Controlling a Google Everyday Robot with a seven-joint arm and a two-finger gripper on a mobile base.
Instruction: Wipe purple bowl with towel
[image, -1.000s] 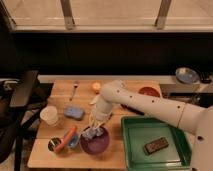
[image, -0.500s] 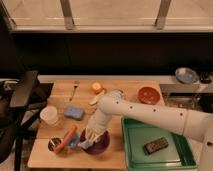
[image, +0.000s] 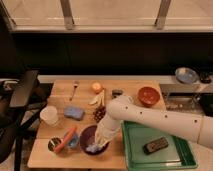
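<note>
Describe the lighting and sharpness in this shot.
Camera view: soft and blurry throughout; bright washed-out glare across the top, a dark band beneath it; the wooden table is warmly lit; the tool, shut on the towel in the purple bowl, has smeared edges.

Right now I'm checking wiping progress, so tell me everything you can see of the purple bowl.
The purple bowl is round, matte and dark purple with a wide rim, standing upright near the front edge of the wooden table. The gripper reaches down into it, shut on the towel, a pale bluish-white cloth pressed against the inside. The arm hides the bowl's right side. A carrot lies just to its left; whether they touch is unclear.
</note>
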